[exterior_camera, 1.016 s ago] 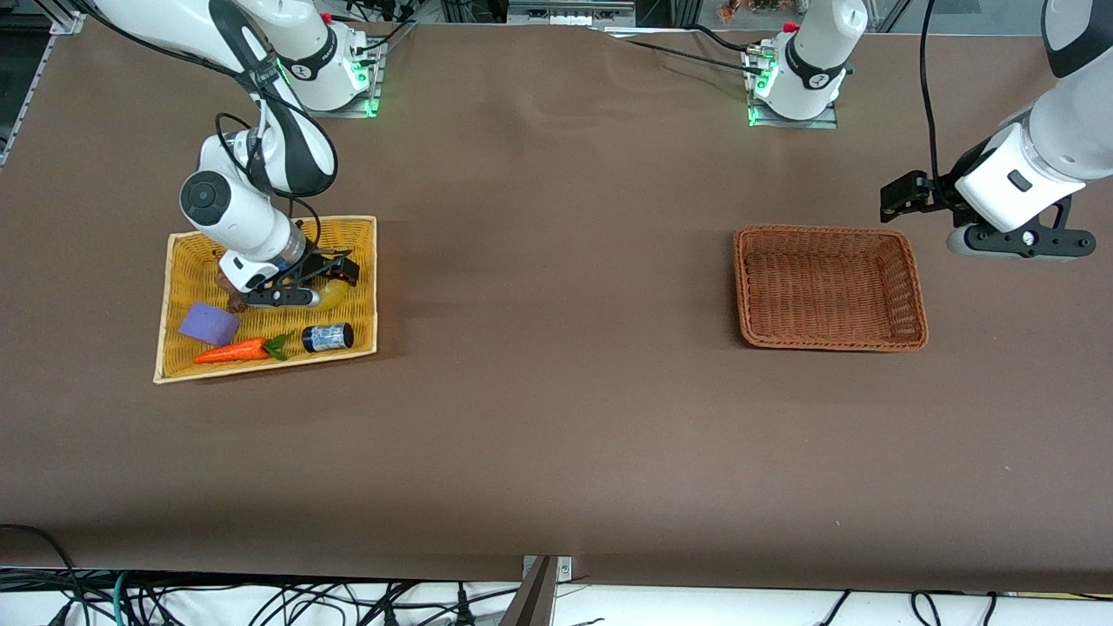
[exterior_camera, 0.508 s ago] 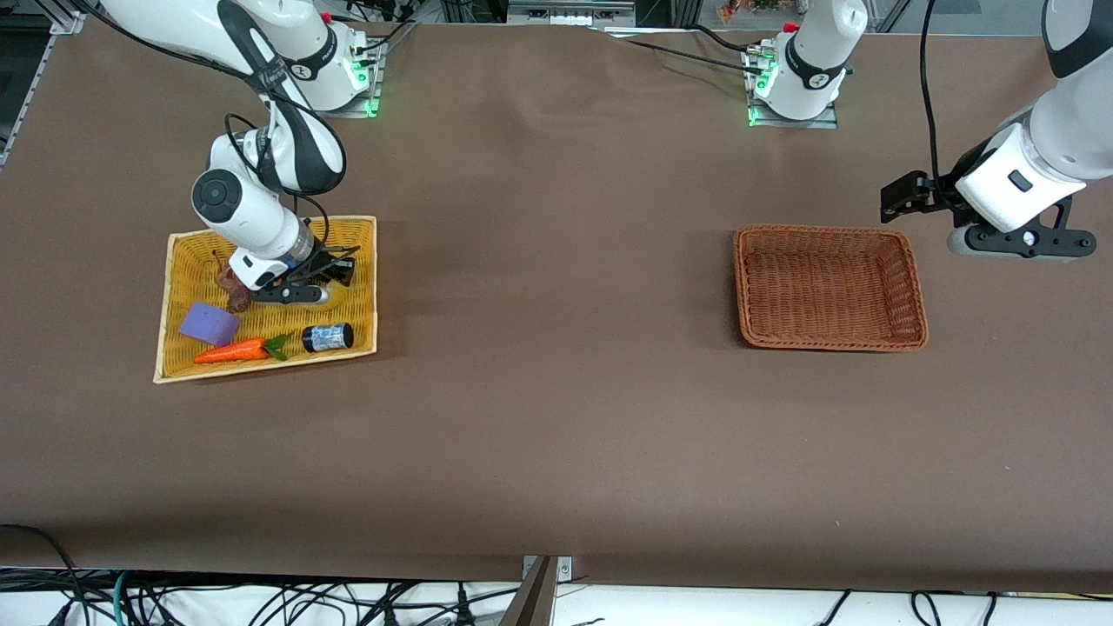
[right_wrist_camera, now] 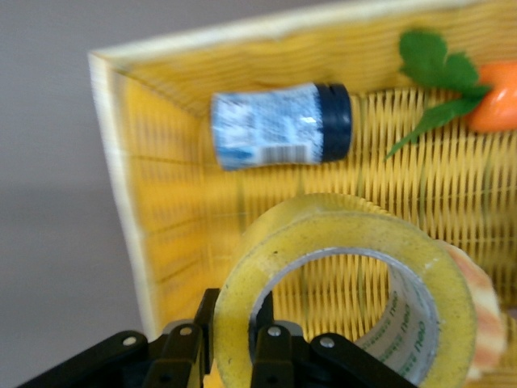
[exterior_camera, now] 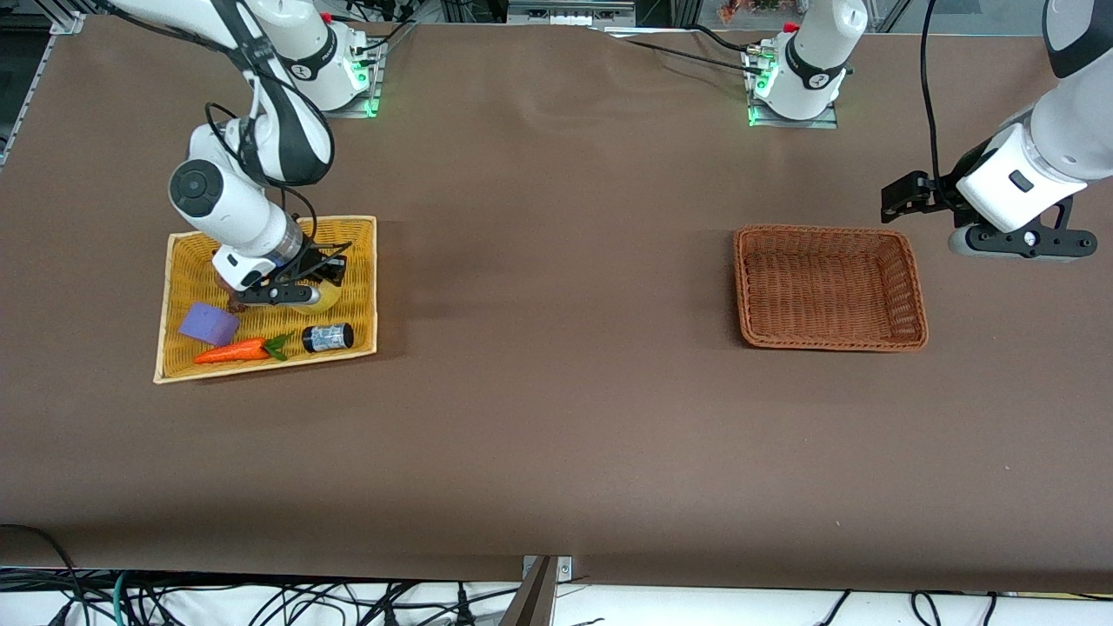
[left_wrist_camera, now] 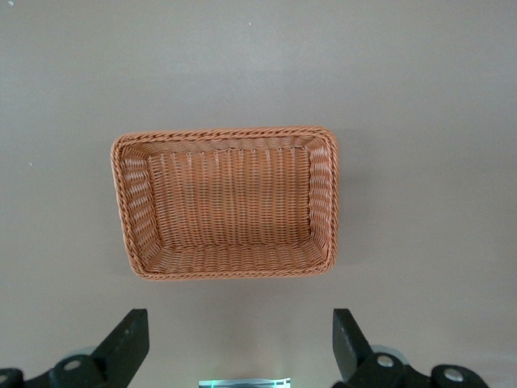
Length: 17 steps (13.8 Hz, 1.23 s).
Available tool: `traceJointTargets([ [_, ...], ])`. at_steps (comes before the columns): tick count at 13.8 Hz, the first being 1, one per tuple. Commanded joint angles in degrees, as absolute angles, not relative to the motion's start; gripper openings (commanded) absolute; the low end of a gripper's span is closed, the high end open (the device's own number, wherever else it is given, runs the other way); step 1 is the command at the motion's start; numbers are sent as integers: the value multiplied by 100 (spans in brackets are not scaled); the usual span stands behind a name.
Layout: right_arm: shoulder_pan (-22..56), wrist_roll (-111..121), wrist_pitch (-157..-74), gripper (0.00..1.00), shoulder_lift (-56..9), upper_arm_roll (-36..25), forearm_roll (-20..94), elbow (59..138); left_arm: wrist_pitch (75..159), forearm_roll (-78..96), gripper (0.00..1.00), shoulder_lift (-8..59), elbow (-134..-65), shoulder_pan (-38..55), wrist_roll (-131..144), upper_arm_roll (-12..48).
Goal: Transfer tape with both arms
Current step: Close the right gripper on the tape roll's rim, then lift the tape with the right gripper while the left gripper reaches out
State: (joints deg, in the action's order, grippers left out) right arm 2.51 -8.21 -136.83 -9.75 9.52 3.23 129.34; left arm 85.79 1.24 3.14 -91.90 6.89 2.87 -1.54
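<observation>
The right gripper [exterior_camera: 323, 271] is over the yellow basket [exterior_camera: 361, 261] at the right arm's end of the brown worktop [exterior_camera: 556, 417], and its fingers [right_wrist_camera: 273, 349] are closed on the wall of the tape [right_wrist_camera: 343, 311], one inside the ring and one outside. The tape is a thick yellowish roll with a grey core, held roughly flat above the basket's woven floor; in the front view only a sliver of it [exterior_camera: 315, 300] shows beneath the gripper. In the same basket lie a small bottle [exterior_camera: 328, 336] with a black cap and blue-white label, a toy carrot [exterior_camera: 235, 350] with green leaves, and a purple block [exterior_camera: 209, 324], all nearer the front camera than the tape. The left arm waits with its gripper [exterior_camera: 904, 196] in the air just beside the brown basket [exterior_camera: 917, 296] at the left arm's end, its fingers [left_wrist_camera: 129, 343] spread wide and holding nothing.
</observation>
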Motion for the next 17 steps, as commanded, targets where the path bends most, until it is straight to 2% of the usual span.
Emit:
traceJointTargets([
  [1, 307, -1691, -12300, 13, -878, 1448, 360, 11791, 8648, 158, 100, 264, -9237, 642, 202, -132],
  [3, 709, -2790, -12050, 13, -1202, 1696, 334, 11025, 8648, 167, 100, 272, -9237, 642, 193, -132],
  [8, 2081, -4831, -12006, 13, -2485, 1696, 54, 9223, 8640, 167, 100, 316, -9246, 633, 193, -158],
  [12, 3092, -6089, -12050, 13, -3662, 1688, -737, 8212, 8640, 158, 100, 491, -9290, 615, 220, -184],
  [14, 3356, -6292, -12093, 13, -4164, 1679, -861, 7859, 8892, 158, 100, 624, -9763, 589, 167, -185],
  [17, 3524, -6337, -12198, 13, -4473, 1679, -844, 7717, 9219, 158, 100, 624, -9949, 501, 141, -185],
])
